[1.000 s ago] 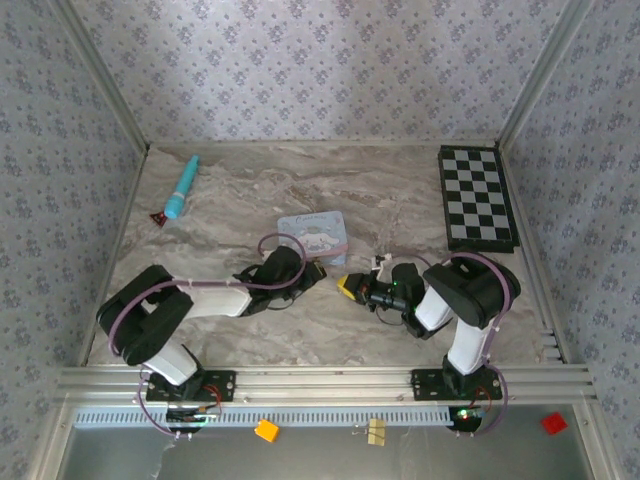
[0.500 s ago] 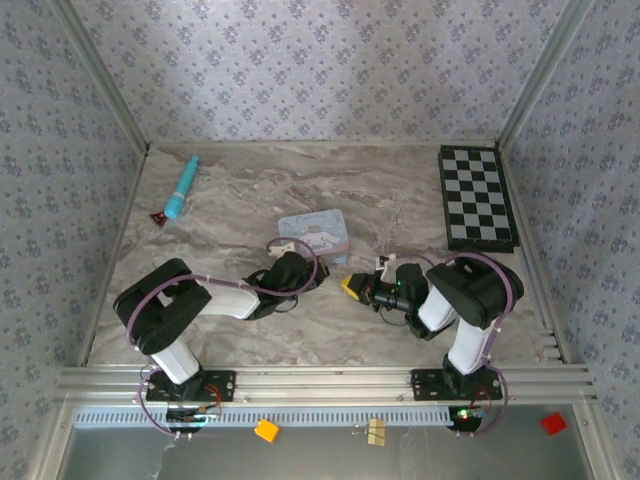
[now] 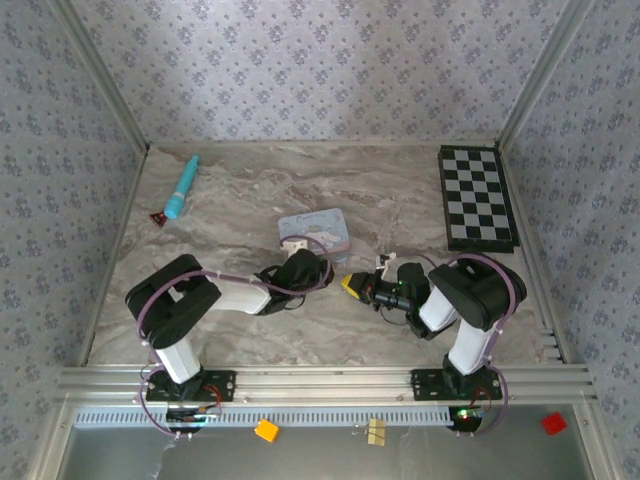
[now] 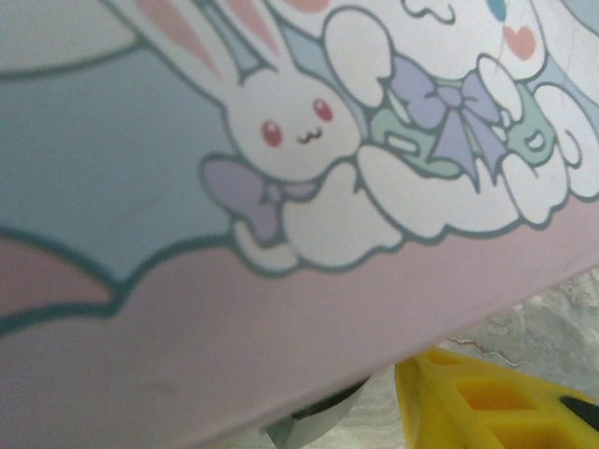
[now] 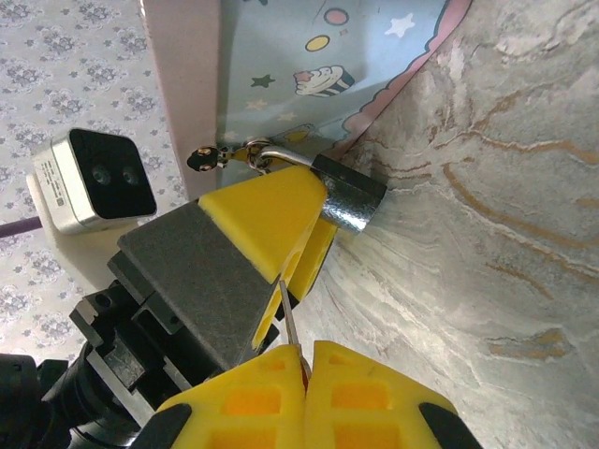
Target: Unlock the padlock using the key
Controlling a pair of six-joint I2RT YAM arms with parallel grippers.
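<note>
The padlock (image 5: 351,198), a small black and silvery block, hangs by its shackle from the latch of the pale blue cartoon tin (image 3: 315,232). My left gripper (image 3: 322,272) is at the tin's near edge, its yellow fingers (image 5: 267,210) on either side of the padlock. In the left wrist view the padlock (image 4: 318,426) sits a little apart from the one yellow finger (image 4: 487,402) that shows, so the jaws stand open. My right gripper (image 5: 304,360) is shut on the key (image 5: 288,323). The key's thin blade points up into the gap between the left fingers.
A chessboard (image 3: 477,197) lies at the back right. A teal tool (image 3: 182,187) lies at the back left. The two arms meet at the table's middle, close below the tin. Walls enclose the table on three sides.
The left arm has pushed right and forward, up against the tin's near edge, and its jaws have widened. The right gripper has stayed shut on the key and barely moved.
</note>
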